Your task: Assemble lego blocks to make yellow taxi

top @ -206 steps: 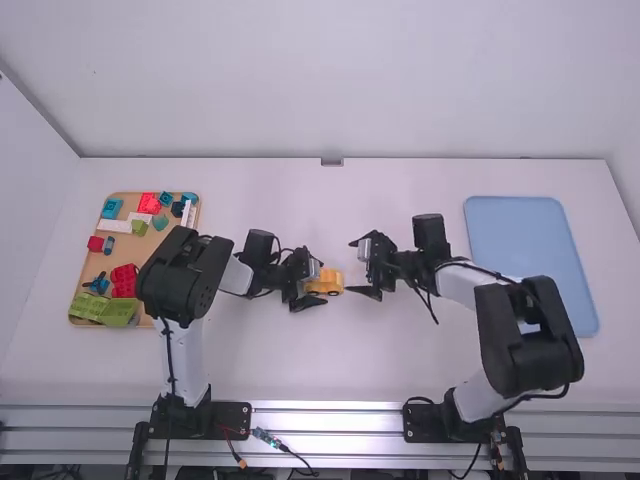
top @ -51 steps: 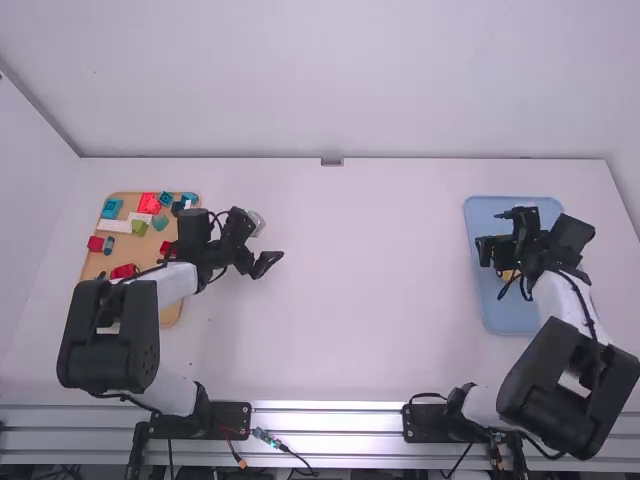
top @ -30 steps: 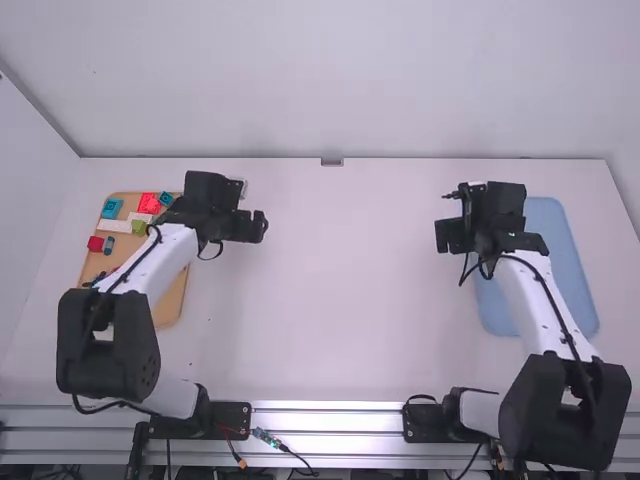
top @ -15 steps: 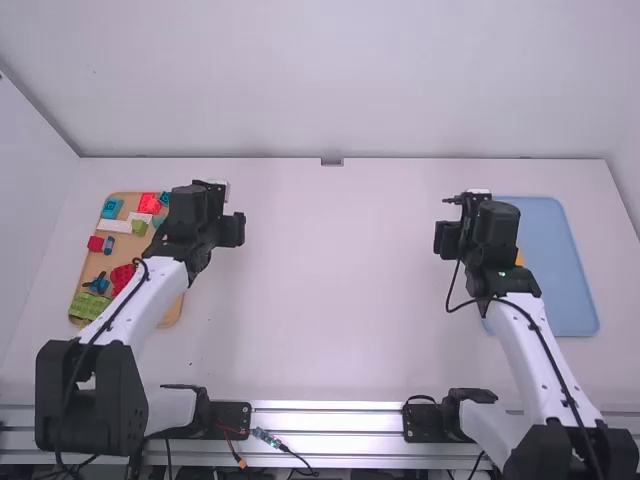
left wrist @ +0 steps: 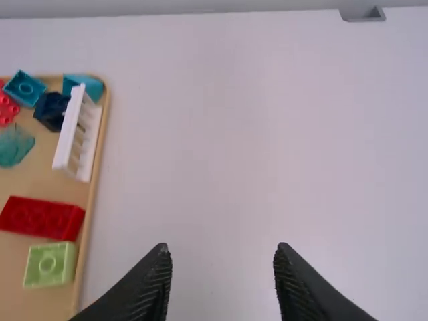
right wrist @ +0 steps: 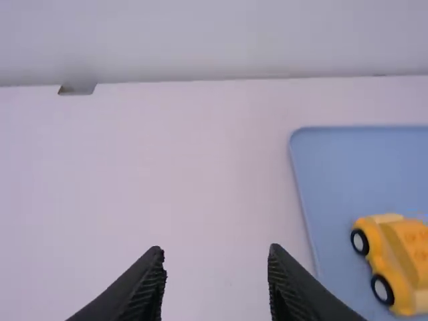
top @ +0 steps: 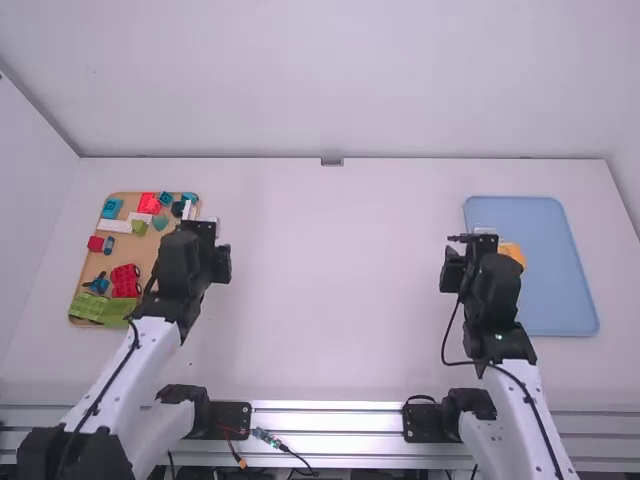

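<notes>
Item: yellow taxi, assembled by all appearances, on its wheels in blue tray, at three o'clock from table centre in the high view; loose blocks in wooden tray, at nine o'clock; my left gripper, jaws partly open and closing, empty; my right gripper, likewise closing, holding nothing; step in hand, I judge: finish, taxi delivered; next move: rest both arms well off the taxi, regrasping nothing.
</notes>
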`<state>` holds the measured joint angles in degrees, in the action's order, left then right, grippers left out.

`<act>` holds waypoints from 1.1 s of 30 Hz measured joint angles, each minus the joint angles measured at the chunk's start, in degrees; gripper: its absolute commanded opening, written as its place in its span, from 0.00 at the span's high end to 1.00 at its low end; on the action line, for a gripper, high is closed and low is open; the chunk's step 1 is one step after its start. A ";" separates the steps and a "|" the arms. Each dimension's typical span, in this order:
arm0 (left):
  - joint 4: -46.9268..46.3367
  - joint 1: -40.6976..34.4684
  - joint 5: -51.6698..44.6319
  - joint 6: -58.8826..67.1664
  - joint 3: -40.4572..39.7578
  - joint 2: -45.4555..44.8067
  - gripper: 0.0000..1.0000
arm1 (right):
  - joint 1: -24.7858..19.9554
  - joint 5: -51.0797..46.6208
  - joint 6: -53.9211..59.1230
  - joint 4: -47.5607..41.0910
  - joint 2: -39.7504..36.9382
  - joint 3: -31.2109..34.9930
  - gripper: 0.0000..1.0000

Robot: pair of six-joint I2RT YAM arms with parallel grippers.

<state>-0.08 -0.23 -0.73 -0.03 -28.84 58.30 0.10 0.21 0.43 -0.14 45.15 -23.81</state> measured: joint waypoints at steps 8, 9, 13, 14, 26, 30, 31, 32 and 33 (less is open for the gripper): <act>-0.02 0.00 0.00 -0.02 10.64 -11.13 0.83 | 0.00 0.00 -0.13 0.04 -10.67 10.45 0.84; -0.02 0.02 0.00 -0.02 11.23 -11.76 0.84 | 0.00 0.07 -0.04 0.00 -11.21 10.99 0.85; -0.02 0.02 0.02 -0.02 17.20 -17.77 0.94 | 0.00 0.02 -0.07 -0.02 -16.68 16.37 0.94; -0.02 0.00 0.02 0.00 17.75 -18.34 0.95 | 0.00 -0.07 -0.22 0.00 -17.22 16.92 0.96; 0.39 0.00 0.42 -0.02 28.33 -32.41 1.00 | 0.00 0.02 -0.22 0.42 -29.31 23.15 1.00; 0.39 0.02 0.42 0.00 28.33 -36.63 1.00 | 0.00 0.02 -0.26 0.42 -32.57 23.15 1.00; 0.39 0.00 0.42 0.00 28.33 -37.16 1.00 | 0.00 -0.07 -0.24 0.44 -33.05 23.15 1.00; 0.39 0.02 0.42 -0.02 28.33 -38.12 1.00 | 0.00 -0.04 -0.17 0.44 -33.92 23.15 1.00; 0.39 0.00 0.44 -0.02 28.33 -38.88 1.00 | 0.00 -0.04 -0.24 0.44 -34.62 23.15 1.00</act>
<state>0.32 -0.23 -0.30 -0.05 -0.51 19.42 0.10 0.16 0.19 0.30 10.52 -0.67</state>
